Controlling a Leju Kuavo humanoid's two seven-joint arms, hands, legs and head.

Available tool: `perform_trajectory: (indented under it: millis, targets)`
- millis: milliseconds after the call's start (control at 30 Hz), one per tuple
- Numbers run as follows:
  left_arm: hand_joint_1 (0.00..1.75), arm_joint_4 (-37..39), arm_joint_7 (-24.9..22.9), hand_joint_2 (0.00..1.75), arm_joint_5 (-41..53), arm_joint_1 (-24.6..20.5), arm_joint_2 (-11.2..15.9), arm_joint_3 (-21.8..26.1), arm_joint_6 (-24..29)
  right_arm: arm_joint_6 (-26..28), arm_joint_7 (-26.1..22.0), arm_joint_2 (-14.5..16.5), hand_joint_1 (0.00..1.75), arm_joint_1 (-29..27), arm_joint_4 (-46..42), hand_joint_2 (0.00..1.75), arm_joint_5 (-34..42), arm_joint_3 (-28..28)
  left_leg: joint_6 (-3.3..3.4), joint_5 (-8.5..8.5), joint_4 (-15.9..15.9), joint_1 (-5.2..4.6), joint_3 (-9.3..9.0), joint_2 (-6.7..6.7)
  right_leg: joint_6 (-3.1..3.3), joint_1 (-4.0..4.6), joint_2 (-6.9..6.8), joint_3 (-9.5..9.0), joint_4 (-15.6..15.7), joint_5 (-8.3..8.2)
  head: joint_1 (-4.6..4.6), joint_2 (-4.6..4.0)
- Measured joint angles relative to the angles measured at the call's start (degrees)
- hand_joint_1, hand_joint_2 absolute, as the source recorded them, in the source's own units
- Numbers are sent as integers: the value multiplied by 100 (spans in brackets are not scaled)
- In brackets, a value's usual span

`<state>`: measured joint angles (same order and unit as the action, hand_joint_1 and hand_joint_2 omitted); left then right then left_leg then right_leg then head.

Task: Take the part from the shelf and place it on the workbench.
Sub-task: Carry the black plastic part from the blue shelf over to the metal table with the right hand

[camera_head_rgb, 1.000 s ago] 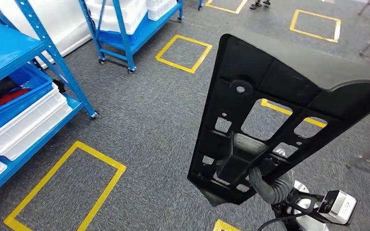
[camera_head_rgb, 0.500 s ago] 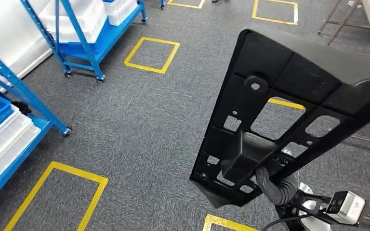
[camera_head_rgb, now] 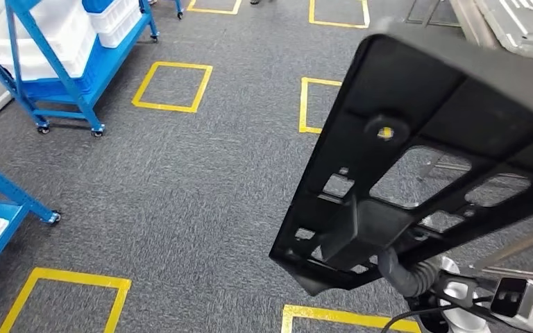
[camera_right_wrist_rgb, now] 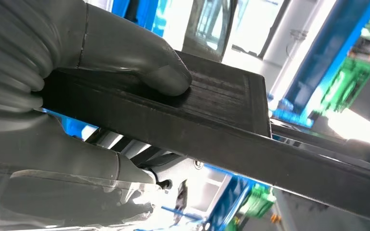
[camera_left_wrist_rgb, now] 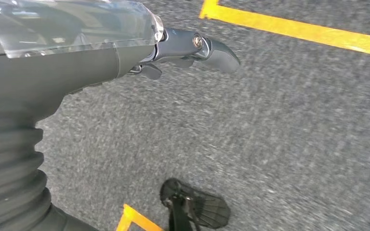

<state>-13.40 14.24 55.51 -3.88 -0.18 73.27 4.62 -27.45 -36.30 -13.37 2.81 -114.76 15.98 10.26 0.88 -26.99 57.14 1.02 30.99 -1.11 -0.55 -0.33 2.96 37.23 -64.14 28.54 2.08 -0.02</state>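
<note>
Blue shelf rack (camera_head_rgb: 55, 76): wheeled blue metal rack holding white plastic bins, at 10 o'clock in the head view; its castors rest on the carpet.
Second rack (camera_head_rgb: 3, 198): blue frame corner with a castor, at 9 o'clock, at the picture's edge.
Floor (camera_head_rgb: 201, 187): dark grey carpet with yellow tape squares (camera_head_rgb: 172, 86); a broad open stretch runs from 7 o'clock up to 12 o'clock between the racks and the part.
Left hand (camera_left_wrist_rgb: 183, 48): seen in the left wrist view above bare carpet and a yellow line; fingers stretched out, nothing in them.
Part (camera_head_rgb: 430, 159): large black moulded plastic panel with rectangular cut-outs and a round boss, held aloft from 5 o'clock to 2 o'clock; its near end sits low by the wrist, its far end spreads wide.
Right hand (camera_right_wrist_rgb: 91, 96): grey thumb pressed on one face of the part's edge, fingers beneath, clamped on the part.
Workbench (camera_head_rgb: 520, 24): pale metal surface edge at 1 o'clock, beyond the part's far end.
</note>
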Motion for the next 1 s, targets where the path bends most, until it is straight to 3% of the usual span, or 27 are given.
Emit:
perform_trajectory:
  millis: [33, 67, 100, 133, 167, 267, 333, 400, 433, 500, 533, 600, 633, 667, 733, 800, 867, 933, 1000]
  targets:
    - [0, 0, -1, 175, -27, 6, 3, 13, 8, -19, -19, 2, 175, 29, -6, 175, -46, 119, 21, -4, -8, -16, -7, 79, -15, -4, -165, 175, -355, 184, -1, 0]
    - [0, 0, -1, 175, -48, 14, 4, 27, 16, -25, -39, 4, 175, 48, -1, 175, -83, 243, 31, -11, -8, -28, -5, 163, -37, -27, -227, 364, -727, 350, 0, 0]
    - [0, 0, -1, 175, -62, 20, 4, 43, 22, -20, -60, 6, 175, 56, 8, 175, -104, 346, 33, -18, -7, -36, -4, 242, -59, -54, -252, 512, -1011, 444, 0, 0]
    - [0, 0, 0, 175, -71, 22, 4, 58, 25, -7, -84, 6, 175, 62, 20, 175, -116, 430, 27, -27, -6, -39, -7, 317, -80, -78, -267, 560, -1094, 423, 0, 0]
    - [0, 0, 1, 175, -77, 21, 4, 74, 26, 8, -109, 6, 175, 75, 34, 175, -121, 492, 16, -38, -4, -40, -17, 387, -96, -97, -291, 487, -948, 295, 0, 0]
    - [0, 0, -6, 175, -98, 19, 2, 121, 37, 31, -171, 4, 175, 184, 60, 175, -80, 656, -52, -96, 3, -53, -78, 565, -78, -85, -566, -130, 226, -195, 0, 0]
    - [0, 0, -24, 175, -155, 16, 1, 154, 88, 58, -203, 4, 175, 305, 73, 175, -34, 818, -117, -133, 3, -76, -112, 671, -28, -34, -655, -294, 561, -246, 0, 0]
    - [0, 0, -54, 175, -229, 1, -12, 207, 176, 126, -245, -33, 175, 404, 95, 175, 28, 1008, -182, -158, -9, -77, -153, 779, 30, -9, -520, -286, 574, -251, 1, 0]
    - [0, 1, -68, 175, -260, -11, -22, 238, 219, 175, -271, -76, 175, 448, 104, 175, 87, 1101, -215, -195, 17, -61, -166, 756, 63, -13, -460, -299, 597, -261, 1, 0]
    - [0, 2, -80, 175, -295, -18, -47, 295, 271, 307, -313, -208, 175, 577, 119, 175, 272, 1263, -257, -427, 366, -28, -30, 512, 132, -39, -351, -331, 644, -286, 1, 0]
    - [0, 2, -82, 175, -295, -8, -55, 315, 285, 387, -309, -274, 175, 649, 123, 175, 369, 1333, -267, -617, 736, -14, 147, 337, 156, -43, -298, -339, 653, -292, 1, 0]
    - [0, 2, -86, 175, -272, 30, -62, 346, 296, 551, -240, -402, 175, 757, 135, 175, 517, 1442, -278, -933, 1553, -12, 572, 173, 179, -33, -164, -336, 649, -293, 2, 0]
    - [0, 2, -86, 175, -247, 44, -64, 358, 296, 636, -184, -456, 175, 791, 142, 175, 566, 1488, -283, -952, 1775, -11, 710, 153, 180, -27, -90, -336, 644, -292, 2, 0]
    - [0, 2, -86, 175, -219, 50, -67, 367, 289, 715, -131, -505, 175, 823, 148, 175, 603, 1529, -286, -862, 1792, -6, 759, 148, 176, -25, -16, -337, 636, -289, 2, 0]
    - [0, 2, -81, 175, -139, 36, -70, 373, 250, 876, -39, -589, 175, 909, 156, 175, 660, 1604, -286, -419, 1199, 16, 553, 103, 148, -33, 132, -340, 599, -271, 2, 0]
    - [0, 2, -75, 175, -41, 1, -69, 369, 192, 1050, 49, -655, 175, 993, 155, 175, 692, 1668, -272, -123, 466, 43, 246, -101, 85, -36, 273, -313, 531, -239, 2, 0]
    - [0, 2, -75, 175, 27, -28, -64, 361, 137, 1196, 122, -695, 175, 1029, 153, 175, 689, 1723, -221, -97, 205, 36, 133, -213, 6, -43, 387, -267, 504, -243, 2, 0]
    - [0, 2, -81, 175, 41, -55, -52, 353, 97, 1279, 157, -703, 175, 1031, 152, 175, 647, 1779, -133, -66, 178, 13, 129, -114, -70, -71, 472, -241, 535, -276, 2, 0]
    - [0, 1, -79, 175, 27, -100, -39, 349, 78, 1306, 174, -699, 175, 1022, 156, 175, 591, 1824, -43, -24, 123, 12, 114, -7, -115, -76, 293, -178, 430, -202, 1, 0]
